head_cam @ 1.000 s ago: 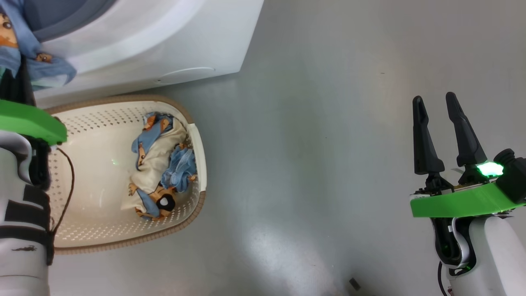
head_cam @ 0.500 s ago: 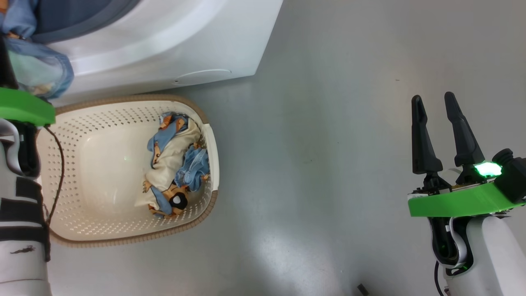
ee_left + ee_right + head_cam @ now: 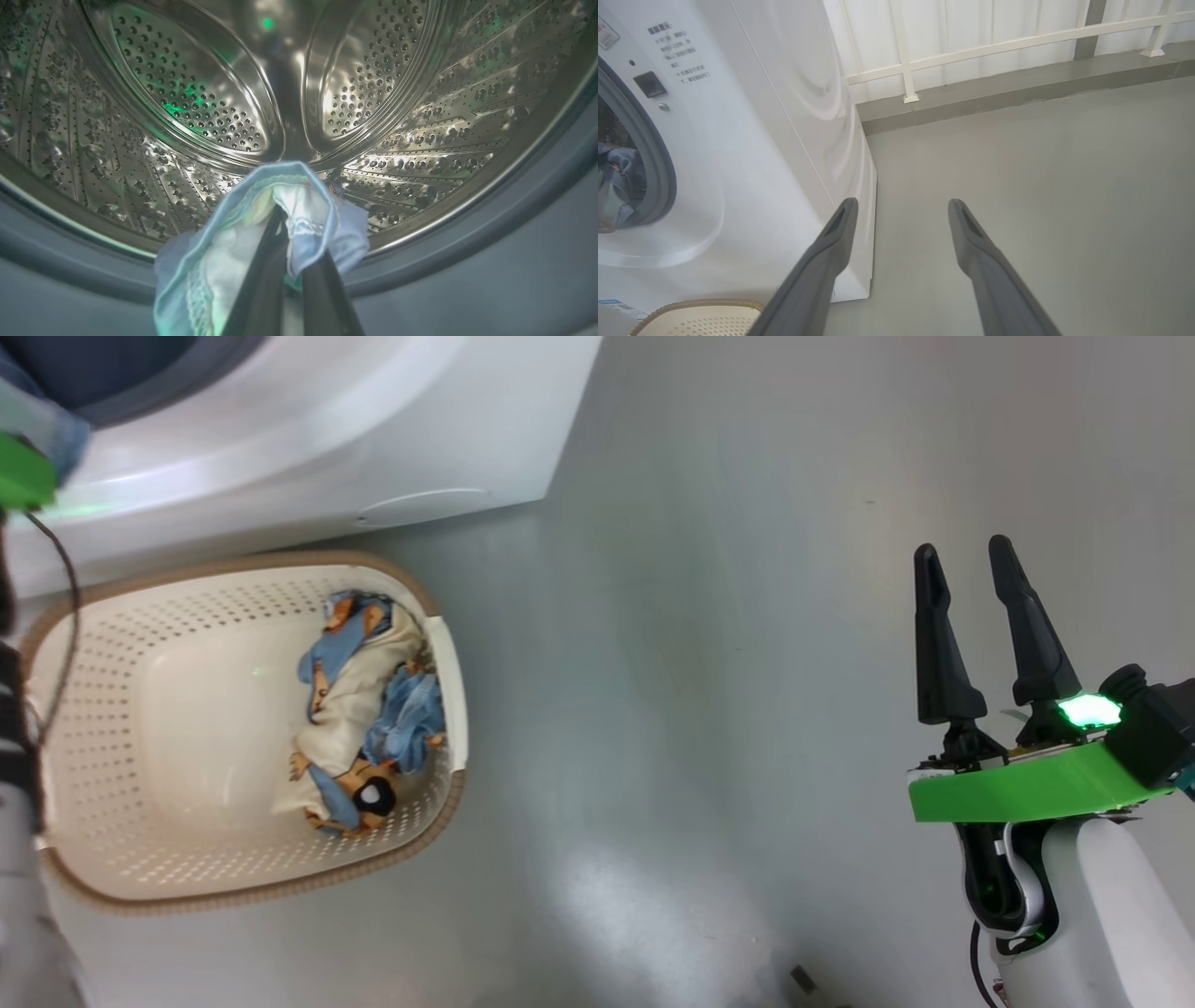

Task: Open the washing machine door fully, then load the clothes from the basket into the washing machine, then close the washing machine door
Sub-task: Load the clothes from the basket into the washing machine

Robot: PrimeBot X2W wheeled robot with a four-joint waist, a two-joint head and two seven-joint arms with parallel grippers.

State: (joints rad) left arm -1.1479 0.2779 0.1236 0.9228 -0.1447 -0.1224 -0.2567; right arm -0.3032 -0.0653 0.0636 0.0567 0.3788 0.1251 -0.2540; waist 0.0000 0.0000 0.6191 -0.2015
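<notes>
In the left wrist view my left gripper (image 3: pixel 286 224) is shut on a light blue and white garment (image 3: pixel 219 256), held at the mouth of the washing machine's steel drum (image 3: pixel 196 107) just above the grey rubber ring (image 3: pixel 537 186). The cloth covers the fingertips. More of the clothes (image 3: pixel 359 719), blue and cream with bears, lie at the right end of the basket (image 3: pixel 103 728) in front of the washing machine (image 3: pixel 373 420). My right gripper (image 3: pixel 962 549) hangs open and empty over the floor far to the right. The washing machine door is out of view.
The grey floor (image 3: pixel 709 691) spreads between the basket and my right arm. In the right wrist view the open right gripper (image 3: pixel 902 205) points at the machine's right corner (image 3: pixel 864 224), with a white railing (image 3: pixel 994 46) and a low kerb behind.
My left arm has risen toward the machine's opening, carrying the garment up partly out of the head view. The head camera swayed a little. The right gripper stays open in place.
</notes>
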